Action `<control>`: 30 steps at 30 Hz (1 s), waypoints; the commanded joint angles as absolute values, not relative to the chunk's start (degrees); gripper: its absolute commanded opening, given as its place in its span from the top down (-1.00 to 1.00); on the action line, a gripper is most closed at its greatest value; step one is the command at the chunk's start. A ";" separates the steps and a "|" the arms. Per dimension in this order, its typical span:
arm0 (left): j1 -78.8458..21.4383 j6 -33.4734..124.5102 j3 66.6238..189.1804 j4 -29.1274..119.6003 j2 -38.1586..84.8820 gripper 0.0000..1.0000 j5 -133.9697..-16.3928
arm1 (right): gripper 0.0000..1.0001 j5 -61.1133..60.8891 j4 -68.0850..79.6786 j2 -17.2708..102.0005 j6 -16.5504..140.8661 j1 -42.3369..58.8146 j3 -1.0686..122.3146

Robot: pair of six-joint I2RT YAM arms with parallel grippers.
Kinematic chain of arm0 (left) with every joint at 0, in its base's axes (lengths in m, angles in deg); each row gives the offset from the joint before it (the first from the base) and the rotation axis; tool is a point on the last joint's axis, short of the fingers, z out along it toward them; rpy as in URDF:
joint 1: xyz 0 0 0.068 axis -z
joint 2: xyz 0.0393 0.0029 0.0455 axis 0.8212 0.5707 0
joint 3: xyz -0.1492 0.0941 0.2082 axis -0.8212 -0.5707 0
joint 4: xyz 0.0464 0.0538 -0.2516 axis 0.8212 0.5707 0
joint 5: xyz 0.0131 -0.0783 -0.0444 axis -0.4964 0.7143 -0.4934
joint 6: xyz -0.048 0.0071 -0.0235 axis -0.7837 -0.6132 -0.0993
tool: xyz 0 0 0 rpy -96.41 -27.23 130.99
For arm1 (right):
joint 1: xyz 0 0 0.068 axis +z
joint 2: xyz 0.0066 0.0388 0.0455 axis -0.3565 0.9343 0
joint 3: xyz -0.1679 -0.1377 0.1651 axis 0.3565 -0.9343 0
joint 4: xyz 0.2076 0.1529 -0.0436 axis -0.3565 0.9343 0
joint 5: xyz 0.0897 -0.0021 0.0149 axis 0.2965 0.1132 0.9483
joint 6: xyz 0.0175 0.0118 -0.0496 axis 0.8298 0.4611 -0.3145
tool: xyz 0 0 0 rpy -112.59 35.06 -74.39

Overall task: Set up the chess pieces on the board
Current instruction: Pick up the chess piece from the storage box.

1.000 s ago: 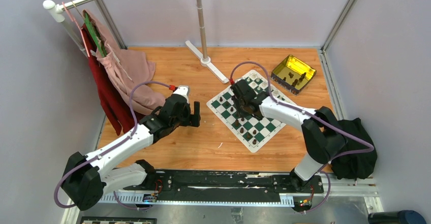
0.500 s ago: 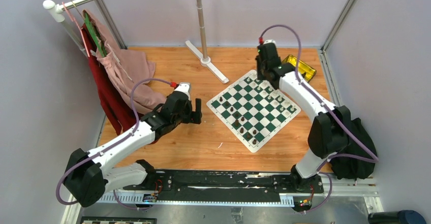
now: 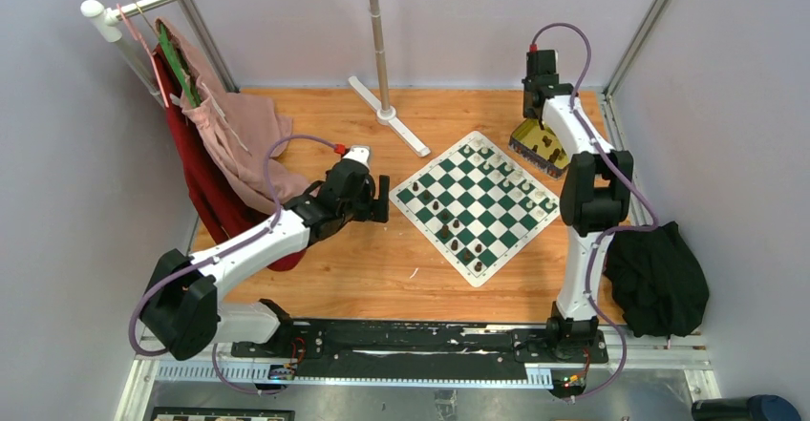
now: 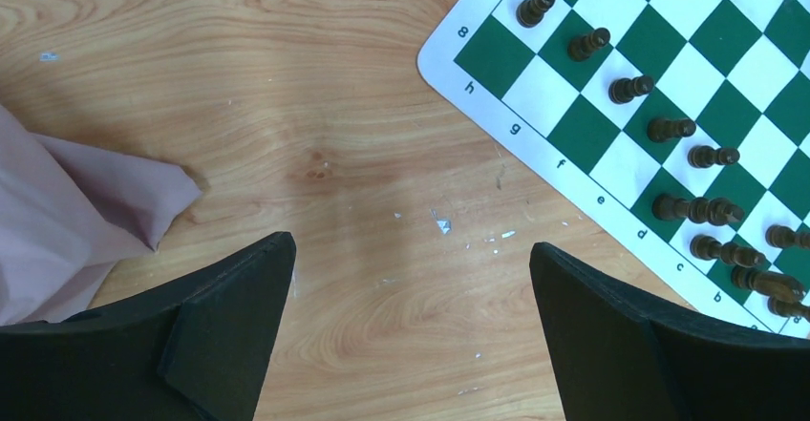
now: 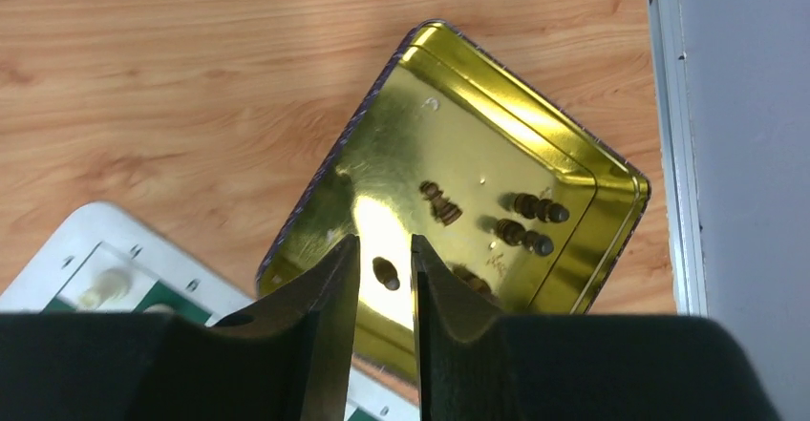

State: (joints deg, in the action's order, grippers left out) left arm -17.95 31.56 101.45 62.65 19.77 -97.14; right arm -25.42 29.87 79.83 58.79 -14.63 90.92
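The green-and-white board (image 3: 478, 206) lies right of centre on the wooden table. Dark brown chess pieces (image 3: 454, 225) stand along its near-left side, and cream ones (image 3: 506, 173) along its far-right side. My left gripper (image 3: 382, 199) hovers wide open over bare wood just left of the board (image 4: 755, 49). The left wrist view shows the gripper (image 4: 409, 244) empty, with a row of dark pieces (image 4: 630, 87) to its right. My right gripper (image 3: 537, 106) hangs high over the gold tin (image 3: 549, 144). That gripper (image 5: 383, 242) stands open by a narrow gap and holds nothing. Several dark pieces (image 5: 532, 209) lie in the tin (image 5: 535, 135).
A clothes rack with a pink garment (image 3: 248, 135) and a red one (image 3: 205, 182) stands at the left. A metal pole on a white base (image 3: 382, 106) rises behind the board. A black bag (image 3: 659, 278) sits at the right edge. Pink cloth (image 4: 67, 211) lies near my left fingers.
My right arm has swung from over the board out to the far right, above the tin. My left gripper has drifted slightly right, toward the board.
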 commanded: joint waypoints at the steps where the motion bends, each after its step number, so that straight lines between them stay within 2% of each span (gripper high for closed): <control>1: -17.99 31.46 104.42 61.50 21.63 -1.00 -98.20 | 0.41 -25.11 32.22 85.14 57.26 -18.49 95.95; 9: -17.96 30.71 106.43 60.91 25.17 -1.00 -97.96 | 0.42 -22.83 32.80 91.28 58.15 -22.17 99.04; 22: -17.98 28.55 107.41 60.70 27.61 -1.00 -96.71 | 0.42 -18.48 32.15 94.24 60.02 -24.32 97.54; 30: -18.02 28.27 106.67 60.61 27.50 -1.00 -96.80 | 0.30 -16.77 31.66 94.44 60.08 -24.23 96.72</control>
